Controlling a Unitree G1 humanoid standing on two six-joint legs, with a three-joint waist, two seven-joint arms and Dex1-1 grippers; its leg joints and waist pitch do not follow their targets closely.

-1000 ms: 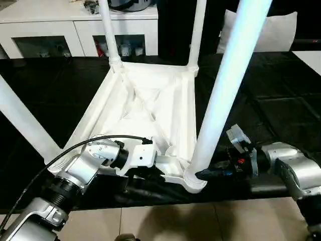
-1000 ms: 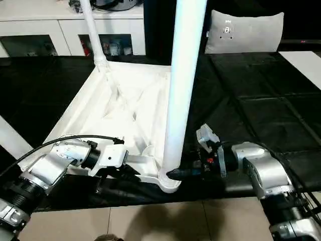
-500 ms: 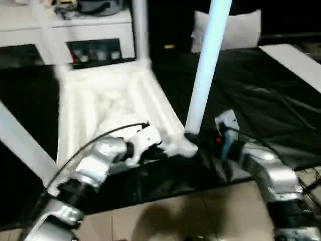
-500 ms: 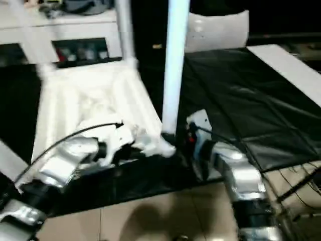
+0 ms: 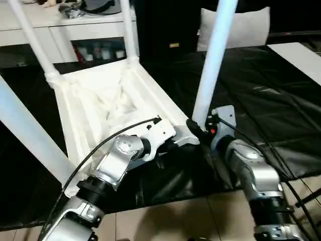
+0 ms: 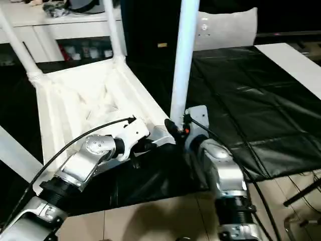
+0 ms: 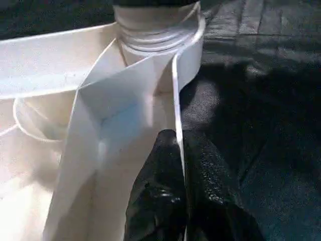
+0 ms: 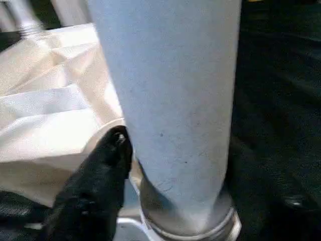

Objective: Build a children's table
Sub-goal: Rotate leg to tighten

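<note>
Small white plastic table (image 5: 105, 100) lies upside down on black mat (image 5: 281, 100), four legs up. Left gripper (image 7: 180, 145) clenched on its rim wall. Right gripper (image 8: 165, 165) around near leg (image 5: 213, 60); grip uncertain, leg could tilt in socket.

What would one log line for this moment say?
table: upside down, legs up | left hand: shut on table's rim | right hand: at near leg's base

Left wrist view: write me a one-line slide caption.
Left gripper pinches the upturned children's table by its rim beside a seated leg.
</note>
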